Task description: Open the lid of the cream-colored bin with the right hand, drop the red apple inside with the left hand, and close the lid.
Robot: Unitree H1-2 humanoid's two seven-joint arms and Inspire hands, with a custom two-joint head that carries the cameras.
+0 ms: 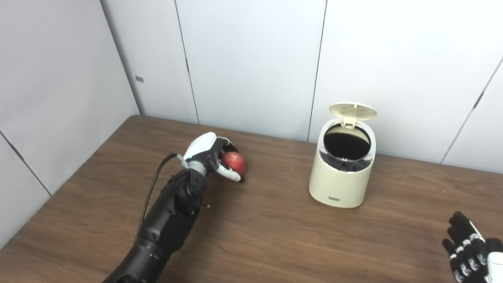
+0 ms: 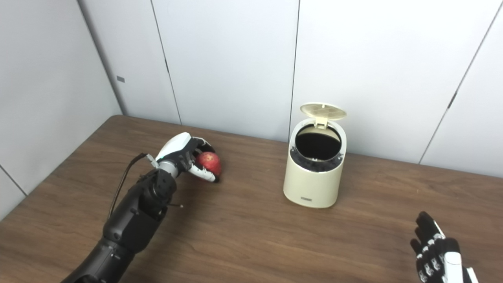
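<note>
Left hand: my left hand [image 1: 214, 156] wraps the round red apple [image 1: 234, 161] low over the brown wooden table [image 1: 275, 236].
Right hand: my right hand [image 2: 438, 251], fingers spread, empty.
Bin: cream-colored cylindrical plastic bin [image 1: 341, 177], lid [image 1: 353, 111] up.
Advice: lift clear, centre over the mouth, then let go.

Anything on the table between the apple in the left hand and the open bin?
Nothing: only bare wooden table lies between the apple and the bin, clear in both eye views.

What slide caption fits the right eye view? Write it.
Left robot hand grips the red apple beside the open bin.
</note>
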